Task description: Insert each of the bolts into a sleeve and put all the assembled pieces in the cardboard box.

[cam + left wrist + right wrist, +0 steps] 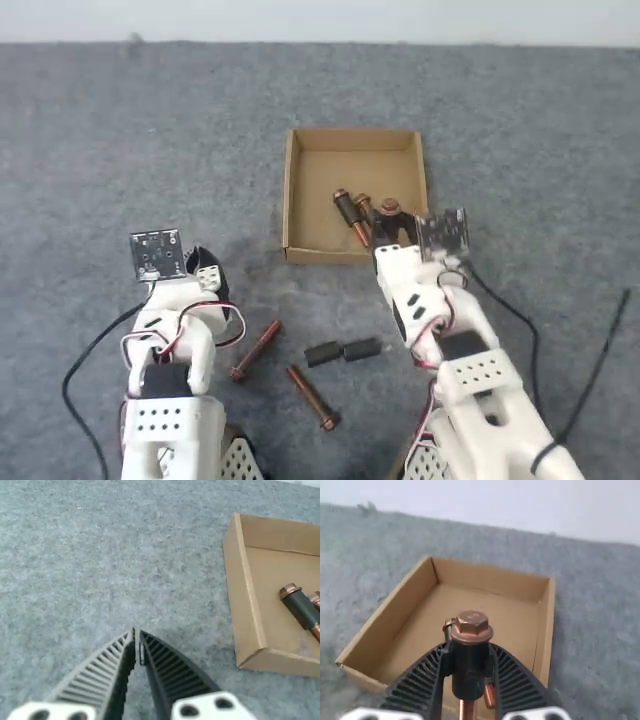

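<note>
Cardboard box (291, 190), sleeved bolts (347, 208) inside, third bolt (468, 625) in right pincer (468, 652) above.

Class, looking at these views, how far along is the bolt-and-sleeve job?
Done: two assembled pieces appear to lie in the cardboard box. In hand: the right end effector grips a sleeved bolt over the box. Remaining: two bare bolts and two sleeves lie on the table; the left end effector is shut, empty.

Grey felt tabletop (100, 130); on it cardboard box (318, 255), two bare bolts (257, 350), two black sleeves (322, 353).
</note>
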Controlling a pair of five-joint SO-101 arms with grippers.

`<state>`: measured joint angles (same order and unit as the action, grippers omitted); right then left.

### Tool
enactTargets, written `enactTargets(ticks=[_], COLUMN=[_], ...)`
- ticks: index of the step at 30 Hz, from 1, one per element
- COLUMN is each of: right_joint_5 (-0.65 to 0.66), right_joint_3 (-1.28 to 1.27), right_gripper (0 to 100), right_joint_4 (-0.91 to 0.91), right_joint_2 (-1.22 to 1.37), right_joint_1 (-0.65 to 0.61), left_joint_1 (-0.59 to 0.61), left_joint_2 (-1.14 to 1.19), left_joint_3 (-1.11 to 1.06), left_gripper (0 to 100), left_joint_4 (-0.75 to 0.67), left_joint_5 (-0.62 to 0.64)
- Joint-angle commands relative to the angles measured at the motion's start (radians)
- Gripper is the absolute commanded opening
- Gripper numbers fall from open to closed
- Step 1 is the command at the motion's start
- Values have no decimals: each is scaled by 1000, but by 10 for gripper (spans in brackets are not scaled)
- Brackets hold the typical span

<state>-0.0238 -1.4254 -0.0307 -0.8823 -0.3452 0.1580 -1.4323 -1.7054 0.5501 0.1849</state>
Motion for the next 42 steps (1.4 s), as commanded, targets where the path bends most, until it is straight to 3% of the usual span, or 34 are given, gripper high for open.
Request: enactTargets(ticks=[1, 10, 17, 24, 42], right_joint_5=[17, 18, 21, 167, 167], right_joint_3=[178, 440, 744, 1057, 1815], right_gripper=[6, 6, 6, 6, 6], right_joint_4=[-183, -530, -639, -685, -1245], right_joint_2=[-53, 21, 357, 720, 1210], right_joint_1=[18, 33, 165, 220, 96], left_joint_1=[9, 9, 5, 0, 0], left_joint_2=[-23, -23, -23, -23, -23], left_joint_3=[13, 38, 81, 79, 70], left_gripper=[14, 14, 15, 15, 15], left_joint_4=[9, 84, 224, 278, 275], left_joint_5=[-21, -40, -199, -218, -219])
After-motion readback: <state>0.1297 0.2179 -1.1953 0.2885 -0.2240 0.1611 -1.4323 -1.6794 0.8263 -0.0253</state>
